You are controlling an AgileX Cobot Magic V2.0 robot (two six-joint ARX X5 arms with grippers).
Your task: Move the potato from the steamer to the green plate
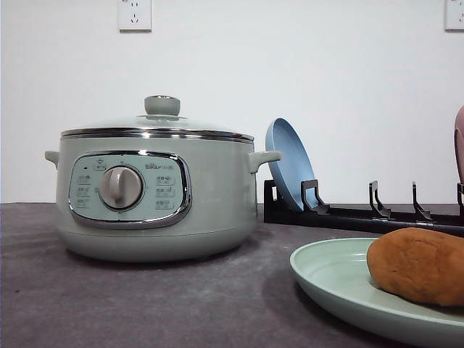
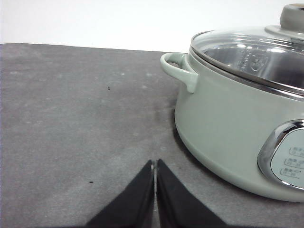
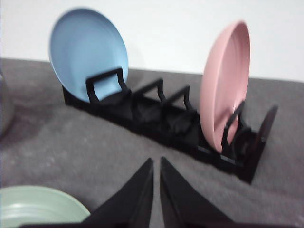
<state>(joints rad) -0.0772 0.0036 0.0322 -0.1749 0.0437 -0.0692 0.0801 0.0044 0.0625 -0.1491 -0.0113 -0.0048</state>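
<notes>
The orange-brown potato (image 1: 418,264) lies on the pale green plate (image 1: 330,279) at the front right of the table. The sage-green steamer (image 1: 156,196) stands left of centre with its glass lid on and the green knob on top. In the left wrist view the steamer (image 2: 228,118) is close by, beside my left gripper (image 2: 155,164), which is shut with nothing between its black fingers. My right gripper (image 3: 156,161) is also shut and empty, hovering over the mat between the green plate's rim (image 3: 42,202) and the rack.
A black dish rack (image 1: 362,214) stands behind the green plate, holding an upright blue plate (image 1: 290,163). In the right wrist view the rack (image 3: 156,118) holds the blue plate (image 3: 85,52) and a pink plate (image 3: 223,85). A dark grey mat (image 1: 145,304) covers the table.
</notes>
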